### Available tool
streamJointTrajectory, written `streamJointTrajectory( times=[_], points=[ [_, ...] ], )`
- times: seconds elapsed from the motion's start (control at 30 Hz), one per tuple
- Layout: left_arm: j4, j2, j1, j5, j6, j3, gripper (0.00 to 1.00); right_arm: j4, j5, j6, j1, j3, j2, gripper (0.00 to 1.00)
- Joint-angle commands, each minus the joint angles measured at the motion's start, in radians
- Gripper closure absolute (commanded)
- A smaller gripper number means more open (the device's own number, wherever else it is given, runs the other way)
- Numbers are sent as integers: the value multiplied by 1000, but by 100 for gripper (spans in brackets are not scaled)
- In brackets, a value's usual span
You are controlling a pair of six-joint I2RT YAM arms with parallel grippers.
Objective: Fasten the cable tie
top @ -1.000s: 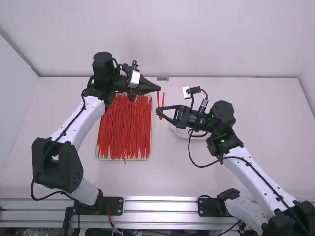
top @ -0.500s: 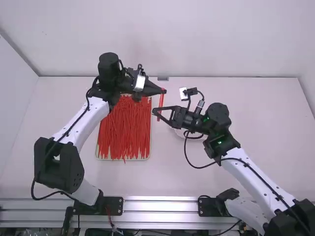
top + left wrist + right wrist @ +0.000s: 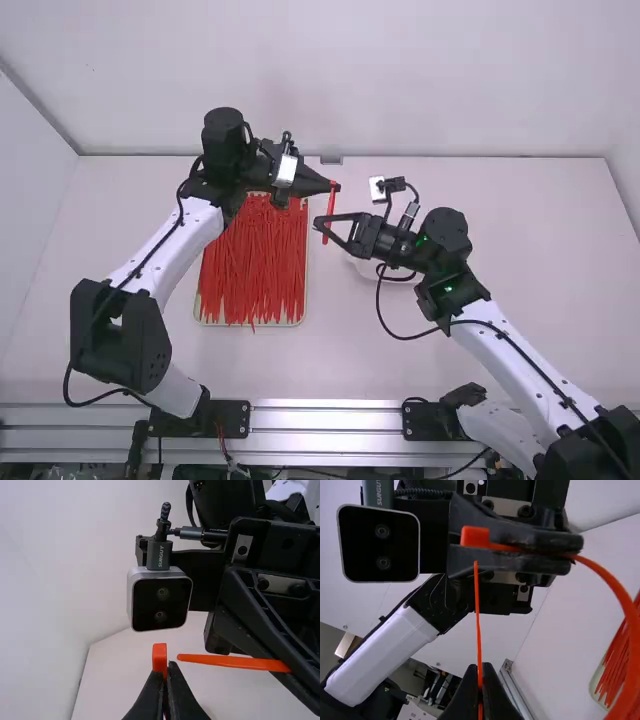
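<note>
1. Over the white table's [image 3: 520, 210] far middle, high view: left gripper [image 3: 328, 186] pinches the thin red plastic cable tie [image 3: 327, 208] by its head, and right gripper [image 3: 321, 222] pinches its tail. The fingertips are hard to make out.
2. Left wrist view: fingers [image 3: 151, 697] clamp the head.
3. Right wrist view: fingers [image 3: 489, 695] clamp the strap; its loop is cut off at the edge.
</note>
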Motion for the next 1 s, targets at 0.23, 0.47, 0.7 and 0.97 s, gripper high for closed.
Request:
streamJointTrajectory(
  times=[0.23, 0.47, 0.7, 0.97],
  points=[
    [-17, -4, 0, 21, 26, -5, 99, 8, 21, -3, -1, -6, -12, 100],
    [-20, -4, -6, 26, 51, -23, 99, 32, 20, 6, 1, -6, -11, 100],
    [8, -5, -8, 26, 39, -26, 99, 21, 20, 3, -2, -6, -11, 100],
    [186, -5, -8, 18, -143, -26, 99, 9, 20, -12, 10, -6, -11, 100]
  ],
)
